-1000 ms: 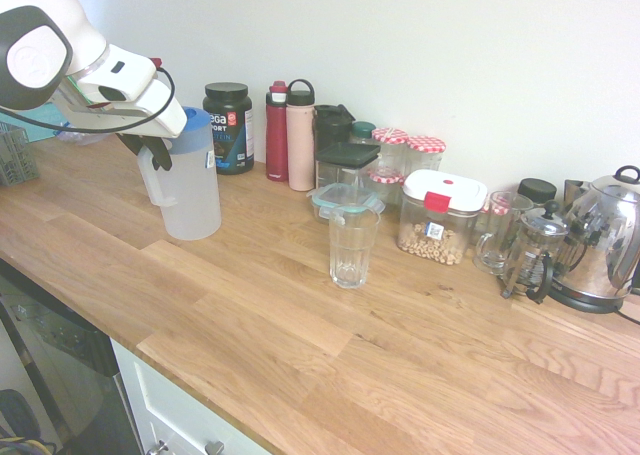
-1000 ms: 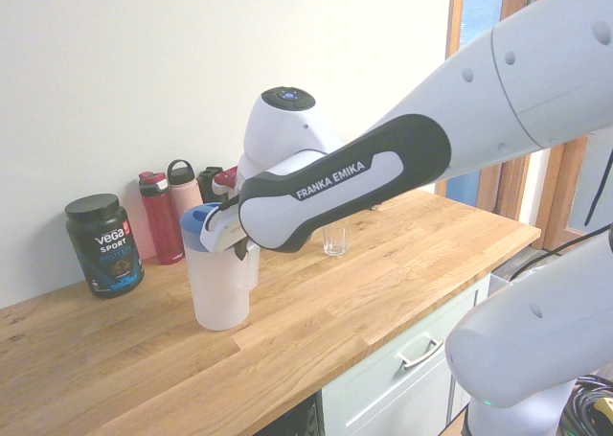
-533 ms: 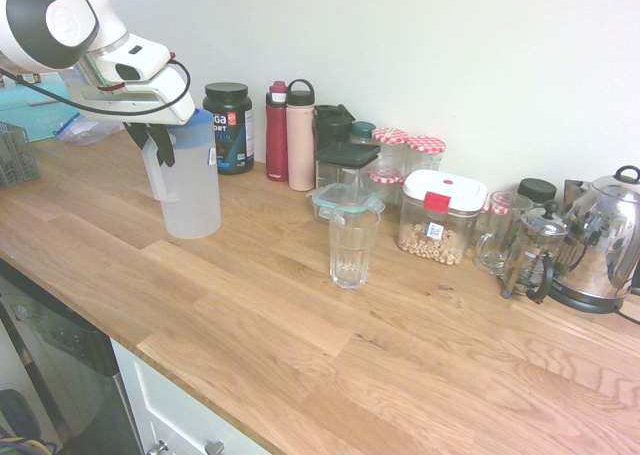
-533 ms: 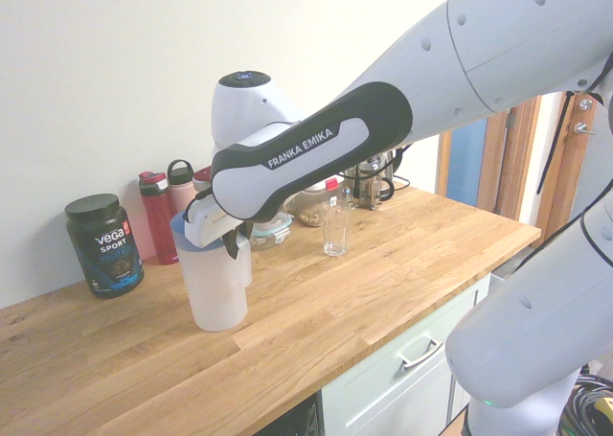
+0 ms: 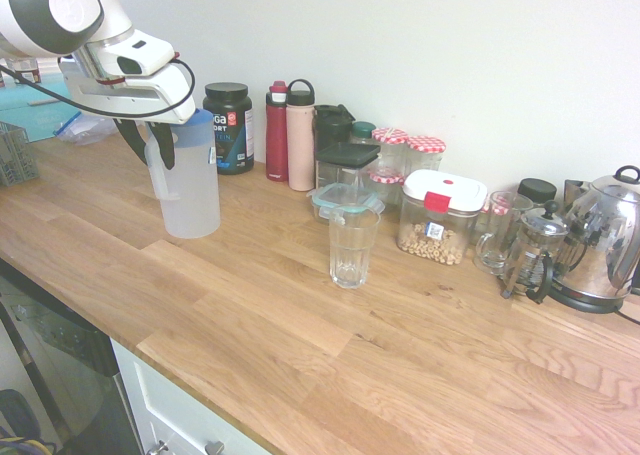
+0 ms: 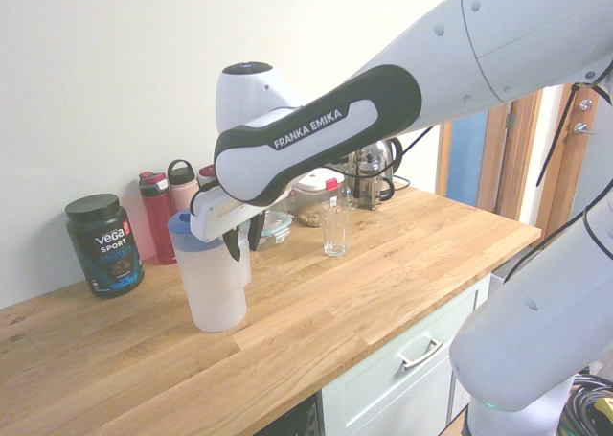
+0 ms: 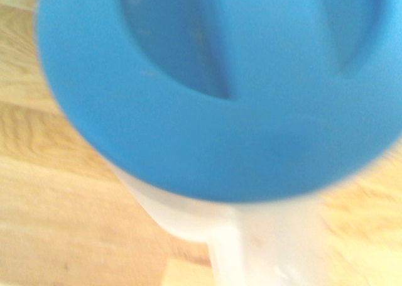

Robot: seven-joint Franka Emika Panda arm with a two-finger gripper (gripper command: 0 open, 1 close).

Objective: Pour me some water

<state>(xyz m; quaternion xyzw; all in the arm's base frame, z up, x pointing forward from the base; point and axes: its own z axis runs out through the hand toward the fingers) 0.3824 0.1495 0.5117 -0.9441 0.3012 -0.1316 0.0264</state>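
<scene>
- Jug (image 5: 192,197), frosted with blue lid (image 7: 264,148): upright on the wood counter (image 5: 270,305), left part of the first exterior view.
- Gripper (image 5: 156,162): fingers parted, partway open, at the jug's handle side; can't tell if they touch it, no grip visible.
- Protein tub (image 5: 229,130): just behind jug.
- Drinking glass (image 5: 352,250): upright, apart from jug.
- Steel kettle (image 5: 597,240): far end, beside French press (image 5: 535,255).

bare countertop (image 5: 270,345) before glass tumbler (image 5: 352,250), canister (image 5: 229,130) behind jug (image 5: 190,190)
</scene>
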